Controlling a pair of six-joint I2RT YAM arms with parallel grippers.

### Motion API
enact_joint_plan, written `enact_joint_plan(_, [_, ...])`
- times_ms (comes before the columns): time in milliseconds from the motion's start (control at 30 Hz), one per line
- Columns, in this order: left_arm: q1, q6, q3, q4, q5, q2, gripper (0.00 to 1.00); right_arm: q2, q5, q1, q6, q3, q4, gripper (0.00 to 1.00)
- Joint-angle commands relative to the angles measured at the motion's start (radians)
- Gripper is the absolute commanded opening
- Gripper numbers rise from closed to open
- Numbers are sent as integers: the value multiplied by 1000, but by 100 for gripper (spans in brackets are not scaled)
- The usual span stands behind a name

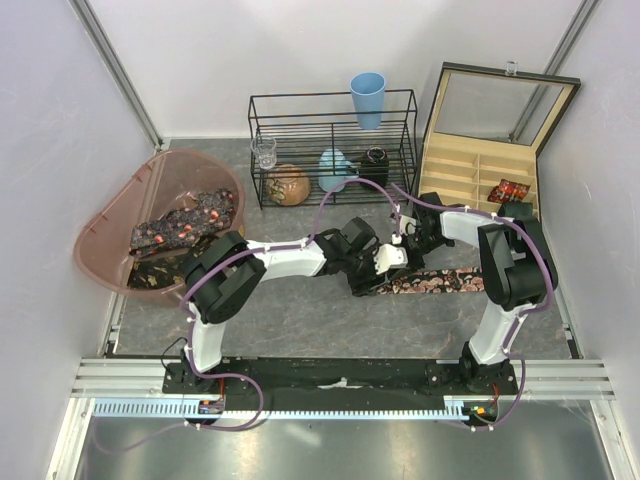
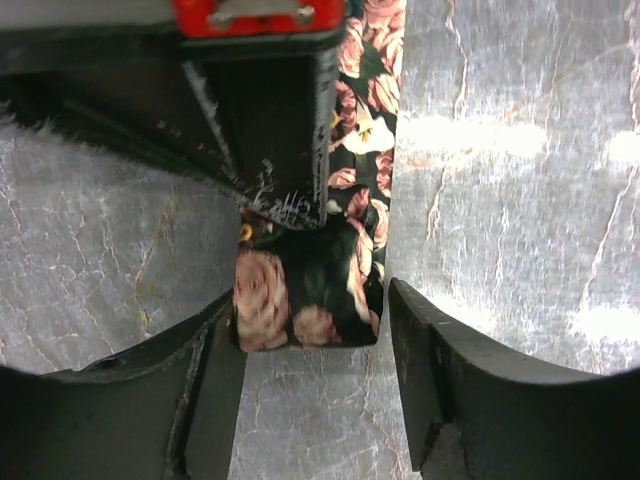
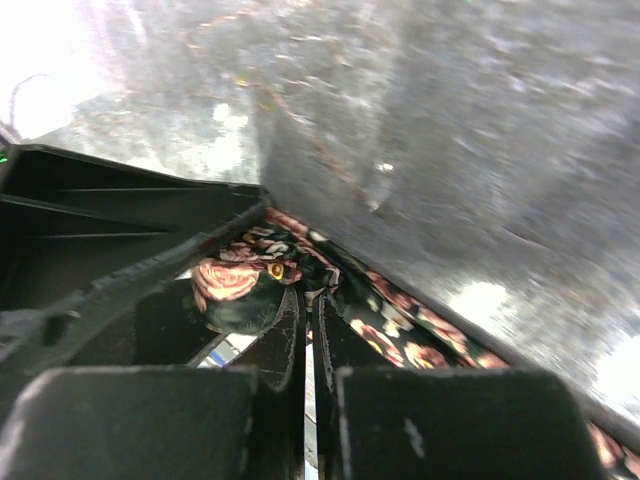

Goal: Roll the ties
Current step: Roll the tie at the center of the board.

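One tie (image 1: 445,282) is laid flat across the bench (image 1: 300,320) at centre right of the top view, and its left end appears to be turned over into a first fold. More ties (image 1: 185,222) are heaped in the tub (image 1: 100,235) at upper left, and one coil (image 1: 510,189) is seen in the box (image 1: 455,175) at upper right. Starting the roll is judged to be the step in hand. It would be done well if the fold is kept square to the tie's edges, the turns are wound tight from the very end, and the flat length is kept from sliding, so that the coil does not skew. The right gripper (image 3: 305,300) is pressed together on the fabric at the fold, pinching the tie. The left gripper (image 2: 312,330) is spread wider than the tie, with its fingers (image 2: 450,380) astride the folded end. Nothing is held by it, and whether either finger touches the fabric cannot be told.
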State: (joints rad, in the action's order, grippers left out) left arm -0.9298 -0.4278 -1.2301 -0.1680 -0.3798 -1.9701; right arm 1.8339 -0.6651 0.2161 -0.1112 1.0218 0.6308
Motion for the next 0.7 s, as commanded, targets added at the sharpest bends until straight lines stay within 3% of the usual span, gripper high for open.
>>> enact_joint_plan(0, [51,116,49,131,-88,33,65,13,305,5,44,-19,1,0])
enact_joint_plan(167, [112,247,216,512,-180,77,68,24,343,28,48,-19,-2,0])
enact_joint_plan(267, [149,308,332,767,-247,111,75,33,355,40,48,-19,-13,0])
enact_joint_plan(400, [164,351,431,935,-321,114,77,60,369,54,47,-9,-17,0])
enact_joint_plan(667, [158,521,454,1197,-352,-13,86,77,355,63,21,-19,-39,0])
